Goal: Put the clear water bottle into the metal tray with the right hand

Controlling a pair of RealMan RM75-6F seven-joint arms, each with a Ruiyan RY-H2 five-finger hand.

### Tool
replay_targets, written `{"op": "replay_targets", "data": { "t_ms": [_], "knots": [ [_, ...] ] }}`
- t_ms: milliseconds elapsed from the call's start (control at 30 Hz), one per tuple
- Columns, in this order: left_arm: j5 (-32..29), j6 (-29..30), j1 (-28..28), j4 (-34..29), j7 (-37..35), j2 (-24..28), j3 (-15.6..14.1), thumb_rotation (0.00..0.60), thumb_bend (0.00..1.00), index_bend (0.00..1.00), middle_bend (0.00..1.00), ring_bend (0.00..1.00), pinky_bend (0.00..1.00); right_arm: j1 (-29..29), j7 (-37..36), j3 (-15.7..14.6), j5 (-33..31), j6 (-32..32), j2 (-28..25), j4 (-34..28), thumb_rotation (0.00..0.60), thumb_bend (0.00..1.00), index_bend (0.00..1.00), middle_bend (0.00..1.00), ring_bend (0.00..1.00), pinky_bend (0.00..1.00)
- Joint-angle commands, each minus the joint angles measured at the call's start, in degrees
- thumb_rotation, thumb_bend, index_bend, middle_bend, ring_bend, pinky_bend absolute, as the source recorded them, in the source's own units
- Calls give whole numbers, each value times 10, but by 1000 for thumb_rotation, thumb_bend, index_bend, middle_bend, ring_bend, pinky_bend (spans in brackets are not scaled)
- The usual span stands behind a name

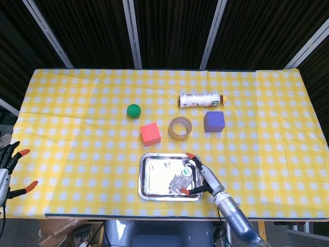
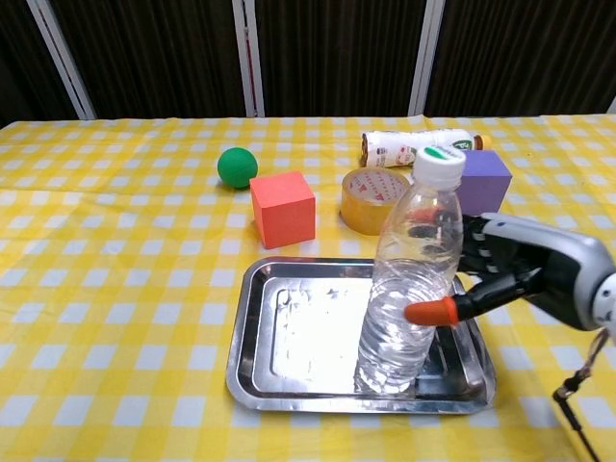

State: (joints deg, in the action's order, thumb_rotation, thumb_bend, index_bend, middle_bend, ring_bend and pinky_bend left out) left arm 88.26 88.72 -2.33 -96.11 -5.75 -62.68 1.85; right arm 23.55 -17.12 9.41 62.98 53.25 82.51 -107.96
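The clear water bottle (image 2: 409, 279) stands in the metal tray (image 2: 289, 327) at its right side, leaning to the right, white cap up. My right hand (image 2: 520, 269) is just right of it with fingers spread. One orange-tipped finger reaches in front of the bottle's lower part; the others sit behind its shoulder. I see no firm grip. From the head view the bottle (image 1: 181, 179) is seen cap-on in the tray (image 1: 154, 175), with the right hand (image 1: 205, 177) curved around its right side. My left hand (image 1: 7, 164) hangs off the table's left edge, fingers apart, empty.
Behind the tray sit a red cube (image 2: 283, 208), a yellow tape roll (image 2: 375, 200) and a purple cube (image 2: 486, 168). A green ball (image 2: 237, 166) lies further back left, and a white labelled bottle (image 2: 409, 146) lies on its side at the back.
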Motion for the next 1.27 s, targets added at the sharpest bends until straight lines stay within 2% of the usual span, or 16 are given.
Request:
{"op": "replay_targets", "data": {
  "t_ms": [33,133,200,233,300,367,433,467,567,633,700,833,933,1000,1133,1267],
  "knots": [
    [1,3,1,-2,1,1,0,600,151,187,22,0,0,-20,-11,-4,-15,-29,-144,-42,600,81,34,31,0,0],
    [3,4,2,-4,1,2,-1,600,151,187,22,0,0,-29,-23,-31,13,-79,-251,-60,600,80,68,31,0,0],
    [3,4,2,-5,3,2,-1,600,151,187,22,0,0,-24,-27,-74,51,-172,-368,-73,600,80,108,32,0,0],
    [4,5,2,-5,3,1,-1,600,151,187,22,0,0,-20,-33,-86,65,-207,-409,-79,600,80,120,32,0,0],
    [5,5,2,-6,7,0,-2,600,151,187,22,0,0,-20,-55,-94,87,-235,-456,-84,600,80,122,32,0,0],
    [6,5,2,-7,10,-1,-3,600,151,187,22,0,0,-33,-50,-98,100,-213,-465,-81,600,77,122,32,0,0],
    [7,4,2,-7,14,-2,-4,600,151,187,22,0,0,-53,-19,-99,107,-156,-455,-72,600,88,122,32,0,0],
    [7,5,2,-8,16,-3,-4,600,151,187,22,0,0,-71,18,-101,114,-103,-435,-63,600,100,122,32,0,0],
    [6,6,3,-7,18,-3,-3,600,151,187,22,0,0,-133,131,-89,160,93,-324,-5,600,127,122,32,0,0],
    [3,6,3,-5,16,-4,-2,600,151,187,22,0,0,-155,138,-86,205,165,-266,39,600,146,122,32,0,0],
    [0,4,3,-3,14,-4,-1,600,151,187,22,0,0,-170,110,-85,257,229,-215,101,600,176,122,32,0,0],
    [-5,0,1,1,15,-5,1,600,151,187,22,0,0,-193,114,-68,307,340,-132,227,600,224,110,32,0,0],
    [-7,-6,-2,5,19,-8,1,600,151,187,22,0,0,-200,133,-57,323,389,-93,296,600,237,91,32,0,0],
    [-10,-13,-5,9,22,-12,1,600,151,187,22,0,0,-204,167,-58,319,391,-90,310,600,237,63,32,0,0],
    [-15,-23,-9,11,28,-16,1,600,151,187,22,0,0,-209,249,-63,308,378,-100,296,600,238,29,30,0,0],
    [-13,-24,-10,10,31,-17,-1,600,151,187,21,0,0,-209,255,-70,300,363,-107,272,600,237,29,28,0,0]
  ]
}}
